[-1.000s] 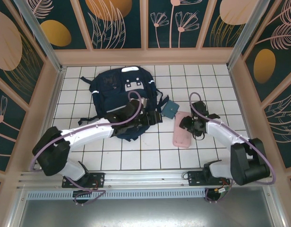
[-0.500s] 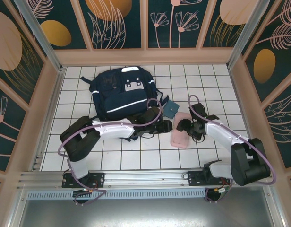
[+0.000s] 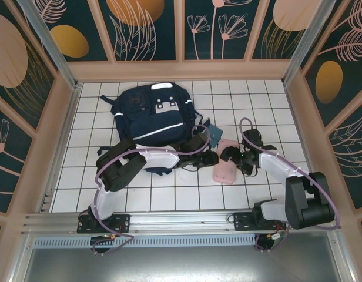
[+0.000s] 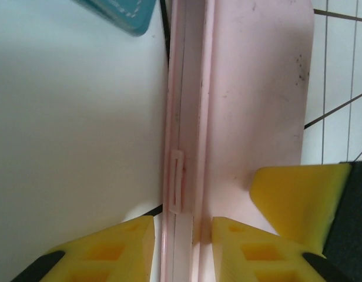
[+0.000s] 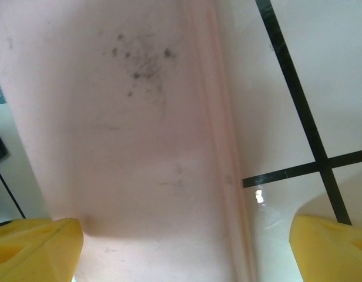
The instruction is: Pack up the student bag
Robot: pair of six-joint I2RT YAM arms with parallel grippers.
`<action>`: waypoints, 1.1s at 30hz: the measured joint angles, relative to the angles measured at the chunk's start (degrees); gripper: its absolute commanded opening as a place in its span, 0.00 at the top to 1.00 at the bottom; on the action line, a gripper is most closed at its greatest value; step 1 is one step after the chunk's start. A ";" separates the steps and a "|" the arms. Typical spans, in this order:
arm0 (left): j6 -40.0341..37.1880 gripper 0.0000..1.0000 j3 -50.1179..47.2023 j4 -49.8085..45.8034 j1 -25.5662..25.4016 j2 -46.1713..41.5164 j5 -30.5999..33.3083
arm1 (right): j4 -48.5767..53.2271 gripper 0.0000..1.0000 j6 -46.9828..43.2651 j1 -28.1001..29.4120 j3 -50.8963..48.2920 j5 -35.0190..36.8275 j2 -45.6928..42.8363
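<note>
Left end effector point(image 4: 182, 226) closely flanks the edge of the pink pencil case point(image 3: 222, 171), grip unclear; right end effector point(image 5: 187, 238) gapes astride it, four o'clock from the student bag point(image 3: 151, 114).

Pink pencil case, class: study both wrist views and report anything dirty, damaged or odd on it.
The pink pencil case carries a cluster of dark specks on its lid, like grime on otherwise clean plastic. No crack or dent shows.
</note>
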State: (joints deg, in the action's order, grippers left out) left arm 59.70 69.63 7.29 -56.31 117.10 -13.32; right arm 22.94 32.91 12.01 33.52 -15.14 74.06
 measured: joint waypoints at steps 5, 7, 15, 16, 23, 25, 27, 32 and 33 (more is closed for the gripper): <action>0.26 0.79 0.74 0.22 0.00 0.59 -0.42 | -0.61 0.08 -0.72 -0.70 -0.48 -1.49 -0.20; 0.55 0.81 0.74 0.44 0.00 0.59 -0.39 | -0.68 0.09 -1.11 -0.76 -0.57 -1.68 -0.17; 1.03 0.84 0.04 1.57 0.02 0.52 -0.66 | -3.10 0.12 -2.14 -1.07 -1.31 -6.32 -0.48; 1.05 0.84 -0.24 1.79 0.11 0.37 -0.59 | -3.21 0.12 -2.16 -1.07 -1.44 -7.39 -0.81; 1.07 0.84 -1.51 1.97 1.46 -0.61 2.69 | -3.06 0.14 -1.46 -1.05 -1.55 -13.57 -6.05; 1.07 0.84 -2.10 1.92 1.25 -0.66 2.82 | -3.98 0.15 -1.01 -0.55 -1.36 -16.57 -7.74; 1.09 0.84 -2.91 1.51 0.74 -0.61 2.58 | -4.63 0.18 -0.68 -0.22 -1.18 -17.99 -8.85; 1.07 0.84 -3.52 0.76 0.15 -0.31 2.12 | -5.29 0.27 0.68 -0.22 -1.05 -18.82 -8.66; 1.07 0.84 -3.52 0.66 0.15 -0.31 2.03 | -5.35 0.28 0.92 -0.15 -1.05 -18.71 -8.37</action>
State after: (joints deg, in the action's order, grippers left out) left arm 60.77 66.11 7.94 -56.16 116.79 -11.29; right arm 17.58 33.82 11.86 32.47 -33.85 65.69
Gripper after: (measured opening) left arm 0.158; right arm 0.734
